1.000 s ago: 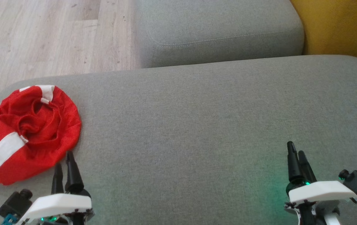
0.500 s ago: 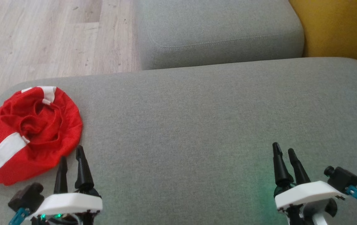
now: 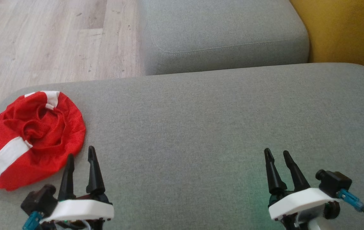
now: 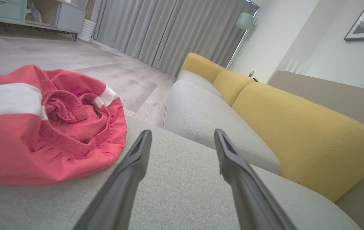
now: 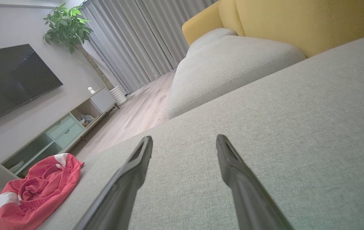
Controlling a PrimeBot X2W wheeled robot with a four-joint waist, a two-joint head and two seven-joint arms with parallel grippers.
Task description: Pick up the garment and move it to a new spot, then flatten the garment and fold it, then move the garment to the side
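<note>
Grey sofa cushion [image 3: 201,121] holds your red garment [image 3: 25,127] (crumpled, white-striped) at its left end; your left claw [image 3: 80,152] hangs released just beside it, your right claw [image 3: 276,151] released, well apart.

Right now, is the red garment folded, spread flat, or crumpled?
Crumpled. The red garment lies in a bunched heap on the grey cushion, its elastic waistband twisted inward and white stripes bent.

The garment [image 3: 41,137] is red with white bands. The sofa seat [image 3: 201,127] is plain grey fabric, its backrest [image 3: 344,28] mustard yellow. The floor [image 3: 41,38] is pale wood-grain.
</note>
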